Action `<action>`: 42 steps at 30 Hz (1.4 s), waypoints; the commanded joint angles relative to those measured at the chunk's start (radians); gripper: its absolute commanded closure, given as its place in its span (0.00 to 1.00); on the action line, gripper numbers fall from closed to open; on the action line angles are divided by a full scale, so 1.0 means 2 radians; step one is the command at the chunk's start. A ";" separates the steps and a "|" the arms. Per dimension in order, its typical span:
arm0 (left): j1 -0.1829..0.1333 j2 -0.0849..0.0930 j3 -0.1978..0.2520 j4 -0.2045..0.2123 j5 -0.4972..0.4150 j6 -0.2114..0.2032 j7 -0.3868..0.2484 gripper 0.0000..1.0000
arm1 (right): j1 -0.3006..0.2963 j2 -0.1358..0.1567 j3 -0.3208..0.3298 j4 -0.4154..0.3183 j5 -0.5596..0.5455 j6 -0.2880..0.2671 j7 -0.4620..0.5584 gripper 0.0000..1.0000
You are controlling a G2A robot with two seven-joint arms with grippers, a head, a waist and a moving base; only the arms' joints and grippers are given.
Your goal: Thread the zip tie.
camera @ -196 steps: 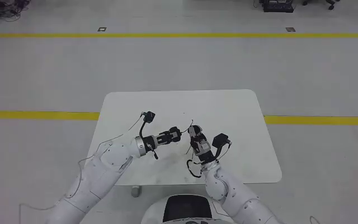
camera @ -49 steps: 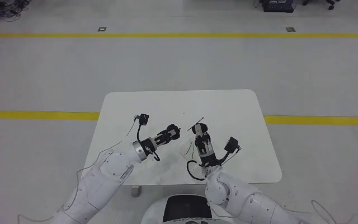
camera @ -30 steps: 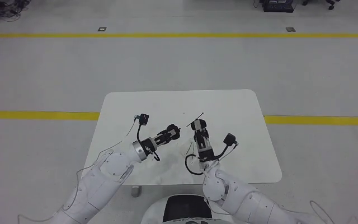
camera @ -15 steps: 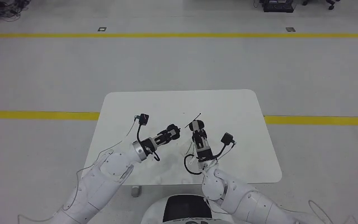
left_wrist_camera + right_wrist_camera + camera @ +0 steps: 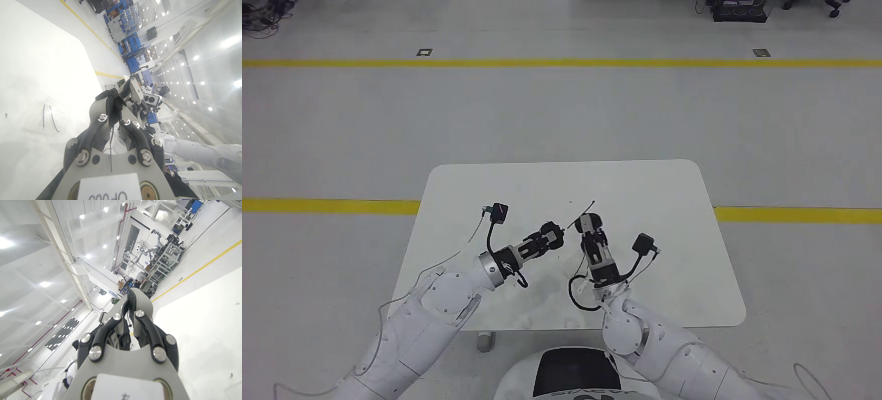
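Above the worktop [image 5: 672, 200], the top view showed the left gripper [image 5: 560, 231] and right gripper [image 5: 586, 222] nearly tip to tip, a black zip tie [image 5: 588, 208] poking past the right one. The left wrist view had its gripper pinching the zip tie, tail trailing toward the palm, with a clear bag [image 5: 45, 121] on the worktop. The right wrist view showed its gripper pressed together.
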 commanded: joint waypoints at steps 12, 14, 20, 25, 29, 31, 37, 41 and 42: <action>0.000 0.000 0.000 0.000 0.000 0.000 0.000 1.00 | -0.016 -0.014 0.024 0.003 -0.023 0.000 0.020 1.00; 0.000 0.000 0.000 0.000 0.000 0.000 0.000 1.00 | -0.018 -0.015 0.027 0.003 -0.026 0.000 0.021 1.00; 0.000 0.000 0.000 0.000 0.000 0.000 0.000 1.00 | -0.024 -0.020 0.038 0.004 -0.036 0.000 0.024 1.00; 0.000 0.000 0.000 0.000 0.000 0.000 0.000 1.00 | -0.029 -0.023 0.046 0.004 -0.042 0.000 0.028 1.00; 0.000 0.000 0.000 0.000 0.000 0.000 0.000 1.00 | -0.032 -0.026 0.052 0.005 -0.045 0.000 0.034 1.00; 0.000 0.000 0.000 0.000 0.000 0.000 0.000 1.00 | -0.033 -0.028 0.055 0.006 -0.046 0.000 0.036 1.00; 0.000 0.000 0.000 0.000 0.000 0.000 0.000 1.00 | -0.037 -0.032 0.062 0.007 -0.052 0.000 0.043 1.00; 0.000 0.000 0.000 0.000 0.000 0.000 0.000 1.00 | -0.040 -0.034 0.066 0.008 -0.056 0.000 0.046 1.00; 0.000 0.000 0.000 0.000 0.000 0.000 0.000 1.00 | -0.040 -0.035 0.067 0.008 -0.057 0.000 0.047 1.00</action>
